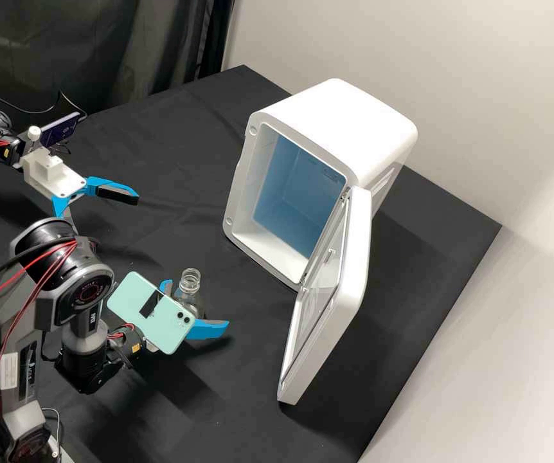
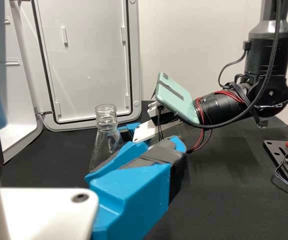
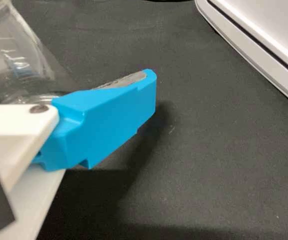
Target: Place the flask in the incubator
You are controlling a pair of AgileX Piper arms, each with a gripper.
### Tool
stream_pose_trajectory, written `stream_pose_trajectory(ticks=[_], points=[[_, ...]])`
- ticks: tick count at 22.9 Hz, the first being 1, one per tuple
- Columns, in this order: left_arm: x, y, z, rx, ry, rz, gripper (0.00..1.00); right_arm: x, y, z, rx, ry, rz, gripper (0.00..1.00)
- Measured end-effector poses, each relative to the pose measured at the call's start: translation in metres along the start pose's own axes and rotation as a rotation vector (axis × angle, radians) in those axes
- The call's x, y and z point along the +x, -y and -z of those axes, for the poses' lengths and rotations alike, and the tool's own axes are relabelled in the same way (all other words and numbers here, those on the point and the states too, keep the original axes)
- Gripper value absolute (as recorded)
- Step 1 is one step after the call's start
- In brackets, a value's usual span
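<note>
Flask stands upright, lower left of the high view, between the wide-spread fingers of the right gripper, unclamped; left gripper, likewise spread, sits farther off.

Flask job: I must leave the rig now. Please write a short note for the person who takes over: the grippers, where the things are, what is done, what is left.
Left gripper: jaws open, holding nothing, above the bench and apart from the flask.
Right gripper: jaws open, one on each side of the flask, not closed on it.
Flask: upright on the bench, near the incubator.
Incubator: on the bench, its door wide open.
Done: door open, right gripper set around the flask.
Left: close on the flask, lift it, place it inside the incubator.
</note>
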Motion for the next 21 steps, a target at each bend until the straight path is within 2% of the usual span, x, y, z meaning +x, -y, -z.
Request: stream_pose_trajectory(ticks=[2, 7, 10, 13, 14, 17, 19, 21], points=[[0.0, -0.0004, 0.0, 0.001, 0.0, -0.002, 1.0, 0.0, 0.0, 0.0, -0.001, -0.001, 0.001, 1.0], [0.002, -0.0021, 0.0, 0.004, 0.001, -0.007, 1.0, 0.003, 0.006, 0.002, -0.008, -0.008, 0.034, 1.0], [0.002, -0.0021, 0.0, 0.004, 0.001, -0.007, 1.0, 0.006, 0.009, 0.004, -0.019, -0.011, 0.037, 1.0], [0.002, -0.0021, 0.0, 0.004, 0.001, -0.007, 1.0, 0.009, 0.012, 0.007, -0.073, 0.009, 0.026, 1.0], [0.002, -0.0021, 0.0, 0.004, 0.001, -0.007, 1.0, 0.01, 0.013, 0.008, -0.096, 0.011, 0.023, 1.0], [0.002, -0.0021, 0.0, 0.004, 0.001, -0.007, 1.0, 0.013, 0.015, 0.012, -0.14, 0.007, 0.001, 1.0], [0.002, -0.0021, 0.0, 0.004, 0.001, -0.007, 1.0, 0.014, 0.017, 0.014, -0.159, 0.009, -0.006, 1.0], [0.002, -0.0021, 0.0, 0.004, 0.001, -0.007, 1.0, 0.015, 0.018, 0.014, -0.163, 0.008, -0.011, 1.0]])
